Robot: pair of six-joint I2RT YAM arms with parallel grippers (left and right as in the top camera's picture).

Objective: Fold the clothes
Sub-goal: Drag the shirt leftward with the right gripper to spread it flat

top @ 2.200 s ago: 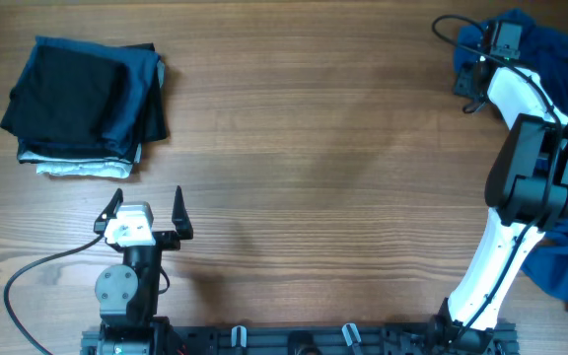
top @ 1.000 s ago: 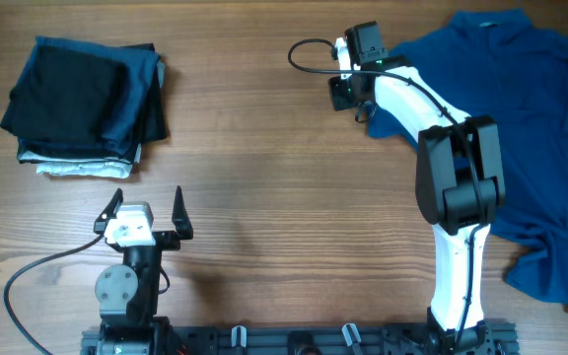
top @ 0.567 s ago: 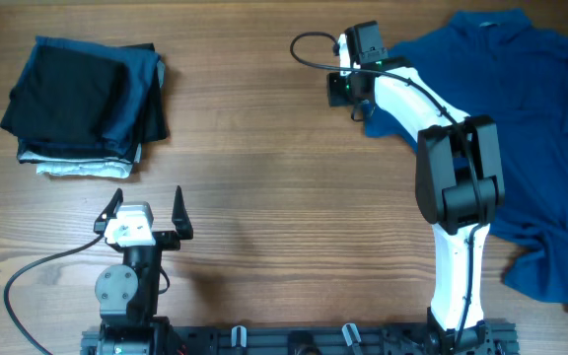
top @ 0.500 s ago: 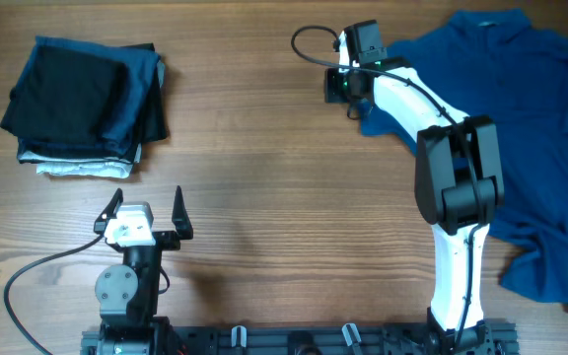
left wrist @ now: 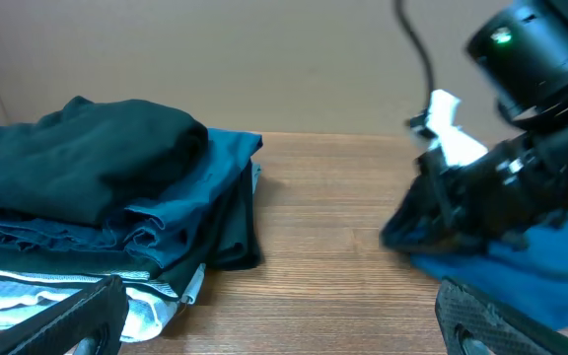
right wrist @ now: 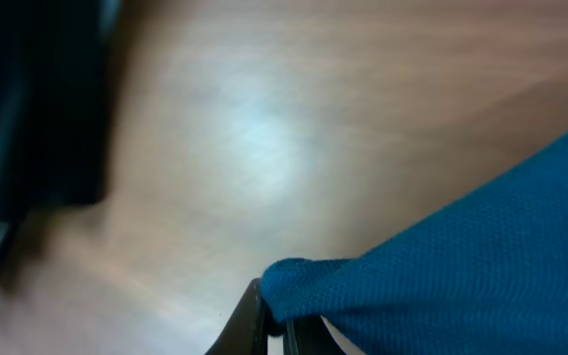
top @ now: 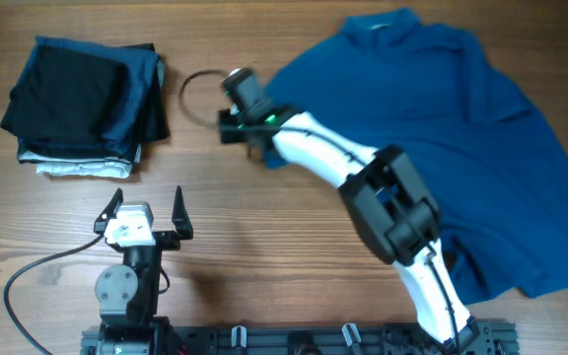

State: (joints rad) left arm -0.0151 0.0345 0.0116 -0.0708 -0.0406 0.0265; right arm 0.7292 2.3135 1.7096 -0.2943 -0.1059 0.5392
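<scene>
My right tool point(top: 257, 150), closed on the one blue T-shirt point(top: 442, 128), has dragged it left toward the one folded stack point(top: 87, 104); my left tool point(top: 144, 209) rests wide open, empty.

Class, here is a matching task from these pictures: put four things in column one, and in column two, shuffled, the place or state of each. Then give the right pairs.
Column one
1. blue T-shirt
2. left gripper
3. right gripper
4. stack of folded garments

Column two
A. open, holding nothing, near the front edge of the table
B. lying at the far left, touched by neither arm
C. shut on an edge of blue cloth
D. spread loosely over the right half

Right pairs: 1-D, 2-A, 3-C, 4-B.
</scene>
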